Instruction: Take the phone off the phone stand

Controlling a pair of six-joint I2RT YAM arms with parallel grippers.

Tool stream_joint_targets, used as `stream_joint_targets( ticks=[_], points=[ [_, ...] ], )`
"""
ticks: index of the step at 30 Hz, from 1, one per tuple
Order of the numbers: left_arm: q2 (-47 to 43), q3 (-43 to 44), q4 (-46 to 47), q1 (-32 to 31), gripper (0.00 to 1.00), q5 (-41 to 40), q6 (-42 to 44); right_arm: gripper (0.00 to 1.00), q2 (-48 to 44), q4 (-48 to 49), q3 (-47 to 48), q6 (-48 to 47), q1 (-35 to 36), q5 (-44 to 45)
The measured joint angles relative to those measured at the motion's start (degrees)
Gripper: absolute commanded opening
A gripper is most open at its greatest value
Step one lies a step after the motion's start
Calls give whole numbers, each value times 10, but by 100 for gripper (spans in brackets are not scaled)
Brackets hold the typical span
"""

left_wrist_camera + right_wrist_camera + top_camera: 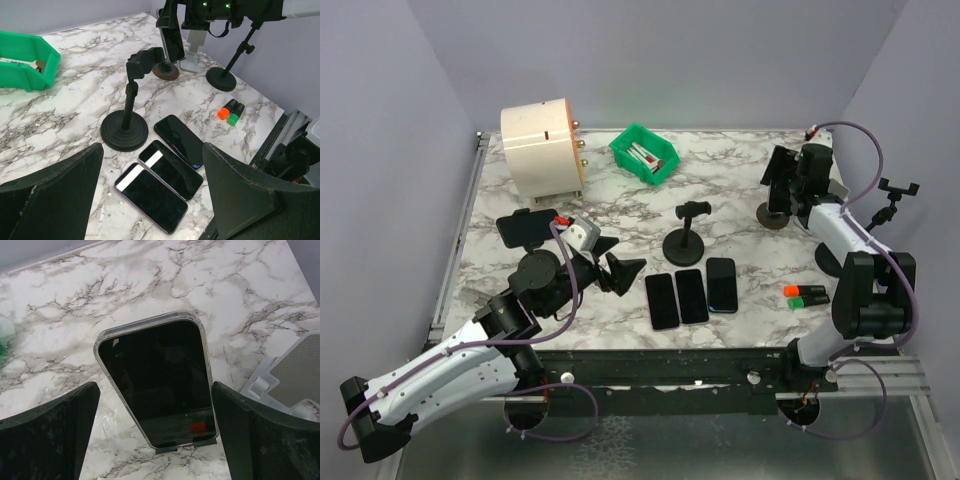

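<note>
Phone point(150, 360), clear case: seated upright in phone stand point(775, 216), far right of table point(740, 150)

Your right gripper point(155, 405): fingers spread wide either side of phone, no contact visible, nothing held

Your left gripper point(628, 268): released, empty, near left, beside three flat phones point(692, 294)

Progress, as judged: approach looks complete; closing, lifting phone clear left for you

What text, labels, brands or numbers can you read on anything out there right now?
None readable in any view.
On the phone in the far-right stand: dark screen, a red blur near its bottom, no letters.
On the three flat phones: blank screens.
On the highlighters and in the green bin: any print is too small to read.
</note>
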Motion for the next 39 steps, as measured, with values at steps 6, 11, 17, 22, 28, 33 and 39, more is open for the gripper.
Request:
stream_joint_targets(
  ticks=[6,11,17,22,28,33,39],
  points=[
    [2,0,0,0,82,0,0,95,10,0,0,0,-1,0],
    [4,0,0,1,82,0,0,90,15,0,2,0,-3,0],
    [4,0,0,1,82,0,1,96,20,0,7,-1,-3,0],
    [4,0,0,1,82,0,2,99,23,2,9,-2,-3,4],
    [4,0,0,1,82,2,2,97,20,3,8,-3,-3,4],
    [3,0,0,1,82,3,2,96,-2,11,-4,-9,-3,-14],
    [-2,0,0,1,82,5,2,96,-38,58,-28,-16,-3,-53]
  ],
)
